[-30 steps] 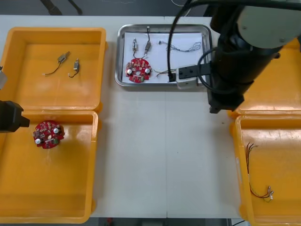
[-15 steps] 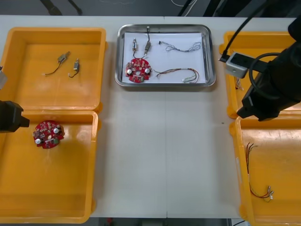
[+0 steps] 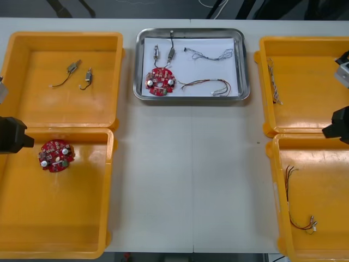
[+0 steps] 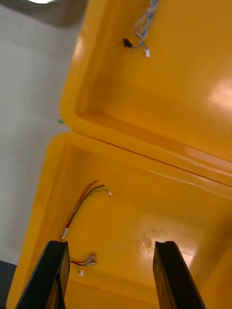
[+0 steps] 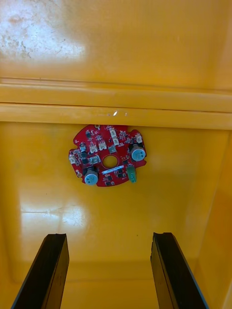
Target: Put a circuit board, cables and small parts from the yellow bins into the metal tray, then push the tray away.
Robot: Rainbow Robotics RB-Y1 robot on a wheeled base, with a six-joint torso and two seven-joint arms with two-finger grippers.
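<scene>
Right pincer hangs over the right near bin, by the wall it shares with the right far bin. Fingers wide apart, nothing between them. Red-black cable lies on the bin floor just past one fingertip, not touching it. Twisted cable sits in the right far bin, well apart from the pincer.

Left pincer hangs over the left near bin, at the front view's left edge. Fingers spread wide, empty. Second board lies flat on the bin floor beyond the fingertips, near the wall to the left far bin. Bin parts, two of them with thin leads, lie in the left far bin.

Tray sits on the bench between the two far bins, white inside. Board lies flat near the tray's front left corner. Tray parts, two, lie just behind the board. Pale cable is along the tray's back right. Red-yellow cable lies in front of it, beside the board.
</scene>
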